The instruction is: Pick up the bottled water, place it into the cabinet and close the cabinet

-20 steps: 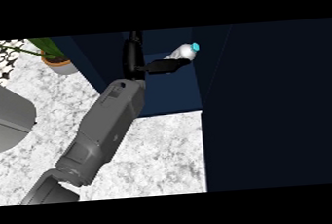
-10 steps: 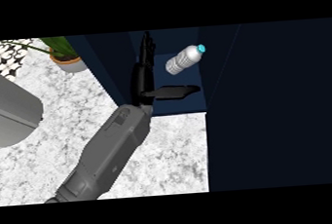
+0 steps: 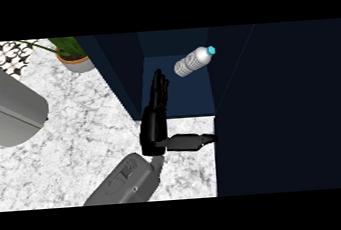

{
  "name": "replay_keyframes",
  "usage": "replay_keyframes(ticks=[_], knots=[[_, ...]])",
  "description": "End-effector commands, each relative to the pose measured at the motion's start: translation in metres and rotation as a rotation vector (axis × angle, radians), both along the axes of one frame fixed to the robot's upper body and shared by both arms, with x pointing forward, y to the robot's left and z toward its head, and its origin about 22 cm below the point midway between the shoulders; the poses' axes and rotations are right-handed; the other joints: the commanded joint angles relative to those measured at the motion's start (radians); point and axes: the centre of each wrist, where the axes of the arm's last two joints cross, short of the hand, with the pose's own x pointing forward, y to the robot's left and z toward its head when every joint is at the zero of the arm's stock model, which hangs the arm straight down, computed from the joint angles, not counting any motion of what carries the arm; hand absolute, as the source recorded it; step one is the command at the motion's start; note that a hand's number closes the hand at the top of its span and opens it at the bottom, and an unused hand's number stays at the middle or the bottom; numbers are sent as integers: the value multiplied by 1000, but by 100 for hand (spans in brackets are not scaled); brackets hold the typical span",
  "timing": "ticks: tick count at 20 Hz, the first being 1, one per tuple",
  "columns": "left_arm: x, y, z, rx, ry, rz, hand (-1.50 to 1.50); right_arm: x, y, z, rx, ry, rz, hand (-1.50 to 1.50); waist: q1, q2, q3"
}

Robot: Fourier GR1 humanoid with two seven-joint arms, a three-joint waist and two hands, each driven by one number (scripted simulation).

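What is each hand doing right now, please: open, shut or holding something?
Left hand: open, fingers straight, holding nothing; the bottled water lies apart in the cabinet.
Right hand: not in view.

Bottled water (image 3: 193,61) inside cabinet (image 3: 179,94), beyond hand (image 3: 154,125); plant (image 3: 71,53) left.

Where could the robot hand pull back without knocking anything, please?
Bare marble counter lies between the grey appliance and the robot hand. The cabinet opening is tighter: the bottled water lies at its back, the potted plant outside it.
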Motion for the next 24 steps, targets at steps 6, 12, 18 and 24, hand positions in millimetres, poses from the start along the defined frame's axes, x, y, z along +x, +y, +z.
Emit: replay_keyframes(ticks=[6,12,18,24], knots=[[-82,16,-4,-37,15,-129,150,-5,23,39,-84,-46,98,150,-1,4,0],[-108,64,-5,-11,20,-127,150,-7,24,33,-128,5,226,150,-12,4,0],[-124,111,19,29,30,-119,150,-6,30,36,-198,59,361,150,-8,-1,0],[-133,162,27,76,-2,-101,150,-6,48,54,-214,-11,486,150,-5,-3,-4]])
